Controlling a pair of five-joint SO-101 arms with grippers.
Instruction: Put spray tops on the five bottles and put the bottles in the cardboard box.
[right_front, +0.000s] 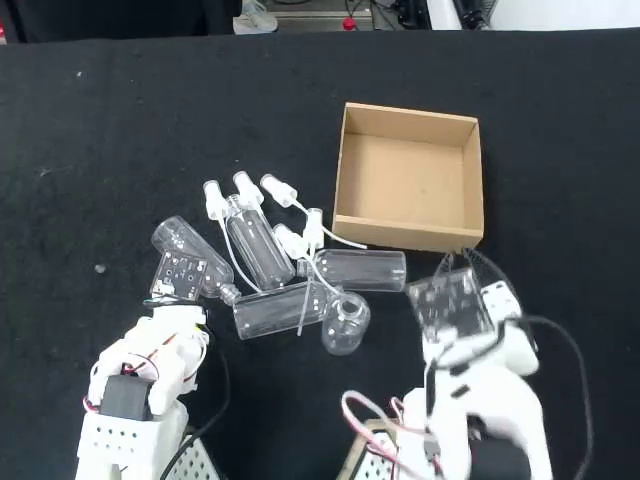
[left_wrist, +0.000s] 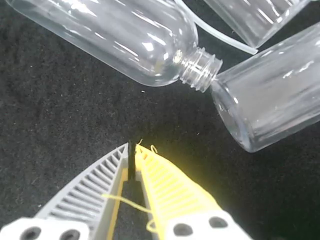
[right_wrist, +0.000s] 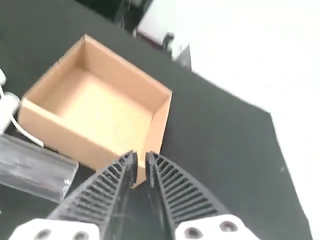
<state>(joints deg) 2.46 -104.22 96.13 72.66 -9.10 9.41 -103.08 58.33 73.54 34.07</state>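
Covering the table is a black cloth (right_front: 560, 120), lint-specked. Past its far edge runs a strip of pale floor (right_front: 300, 12) with clutter and cables, hard to make out. Right of centre sits the cardboard box (right_front: 400, 232), open-topped, brown bottom showing. Just left of it the five clear bottles (right_front: 255, 248) lie in a tight cluster, touching or overlapping, none capped. The nearest bottle (right_front: 345, 325) is foreshortened, so I can't tell whether it is upright or tilted. The five white spray tops (right_front: 247, 188) lie loose at the cluster's far side, two of them near the box's left wall. Their thin dip tubes (right_front: 238, 262) trail across the bottles.

At the cluster's left end the left gripper (left_wrist: 134, 150) has its jaws clenched tip to tip, nothing between. It points at an open threaded bottle neck (left_wrist: 200, 67), a little apart from it. Every bottle in that wrist view is cut off by the frame.

Just in front of the box's near wall the right gripper (right_wrist: 140, 160) has its jaws pinched almost together, holding nothing.

In the high view only the left fingers are hidden under the wrist camera board (right_front: 452, 300), and the arm bases are cropped.
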